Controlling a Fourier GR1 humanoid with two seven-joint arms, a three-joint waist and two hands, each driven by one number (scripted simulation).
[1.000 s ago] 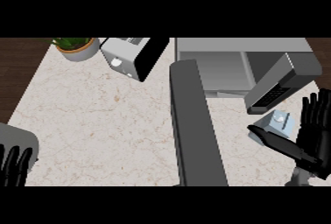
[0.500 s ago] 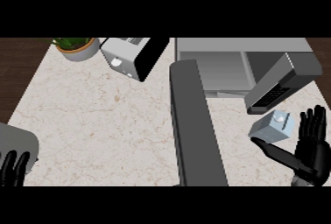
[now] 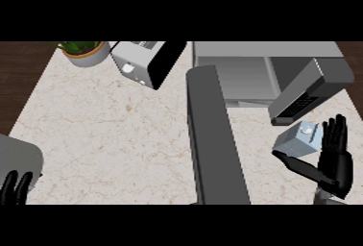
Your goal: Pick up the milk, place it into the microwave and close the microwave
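The milk (image 3: 299, 141), a small pale blue-grey carton with a white cap on top, is seen standing on the marbled counter (image 3: 106, 139) at the right, just below the open microwave (image 3: 241, 72) and close to the lower end of its control panel (image 3: 312, 91). The right hand (image 3: 333, 161) is held against the carton's right side, with the fingers stretched straight up and the thumb spread out beneath the carton; nothing is clasped by it. The left hand (image 3: 14, 188) is shown at the lower left edge, fingers up and relaxed, with nothing held. The microwave's long dark grey door (image 3: 212, 144) is swung out over the middle of the counter. A toaster (image 3: 145, 60) and a potted plant (image 3: 85, 50) are set at the far edge
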